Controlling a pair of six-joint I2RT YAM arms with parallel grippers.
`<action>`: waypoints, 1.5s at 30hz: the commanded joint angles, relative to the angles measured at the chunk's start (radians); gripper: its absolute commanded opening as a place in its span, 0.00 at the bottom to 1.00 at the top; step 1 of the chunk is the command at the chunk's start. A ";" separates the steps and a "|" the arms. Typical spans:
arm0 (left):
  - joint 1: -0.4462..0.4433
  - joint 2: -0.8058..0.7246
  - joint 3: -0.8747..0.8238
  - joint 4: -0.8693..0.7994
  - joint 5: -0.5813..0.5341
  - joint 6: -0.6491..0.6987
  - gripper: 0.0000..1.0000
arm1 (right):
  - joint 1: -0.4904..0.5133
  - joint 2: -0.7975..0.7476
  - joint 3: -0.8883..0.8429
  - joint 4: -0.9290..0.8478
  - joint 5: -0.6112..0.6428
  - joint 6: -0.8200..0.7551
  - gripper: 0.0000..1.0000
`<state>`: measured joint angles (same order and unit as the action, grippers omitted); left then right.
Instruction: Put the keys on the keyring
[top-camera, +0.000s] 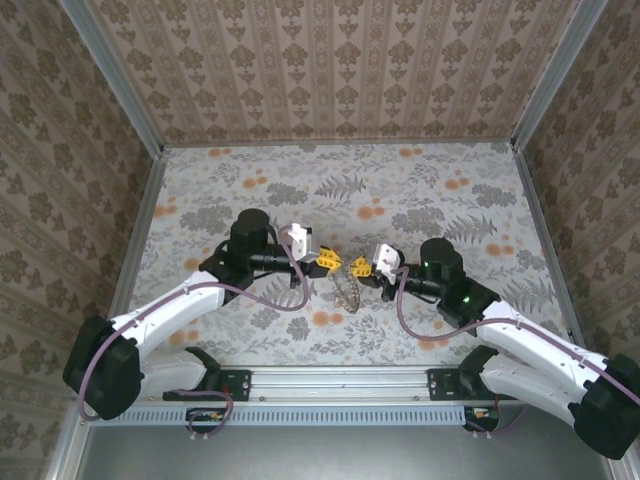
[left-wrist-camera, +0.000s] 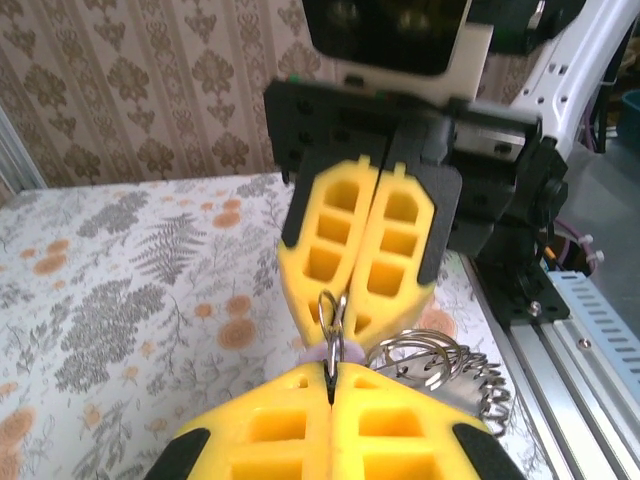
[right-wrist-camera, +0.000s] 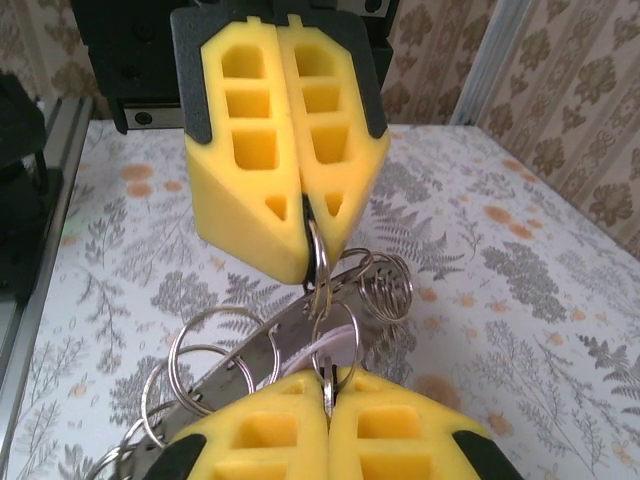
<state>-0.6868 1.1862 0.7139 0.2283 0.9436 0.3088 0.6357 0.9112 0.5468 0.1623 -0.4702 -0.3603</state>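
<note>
The keyring is a bunch of several metal split rings on a flat metal strip, hanging in the air from the two meeting grippers. My left gripper is shut on a thin split ring standing edge-on. It also shows from the front in the right wrist view. My right gripper is shut on a round split ring, tip to tip with the left one. It shows from the front in the left wrist view. A pale purple key piece lies between the tips; the tan-yellow one is hidden.
The flowered tabletop spreads out behind the grippers, with patterned walls on three sides. An aluminium rail with both arm bases runs along the near edge. Loose rings of the bunch hang to the right of my left fingertips.
</note>
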 joint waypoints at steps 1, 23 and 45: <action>-0.005 -0.021 0.043 -0.104 0.004 0.102 0.00 | 0.001 0.013 0.087 -0.143 0.004 -0.074 0.01; -0.042 0.015 0.057 -0.107 -0.094 0.088 0.00 | 0.025 0.154 0.355 -0.402 -0.039 -0.031 0.00; 0.181 -0.212 -0.023 -0.201 -0.285 -0.082 0.50 | 0.015 0.231 0.653 -0.566 0.088 -0.097 0.00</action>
<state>-0.5476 1.0245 0.7170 0.0483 0.6979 0.2722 0.6556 1.1316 1.1294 -0.3965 -0.3962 -0.4255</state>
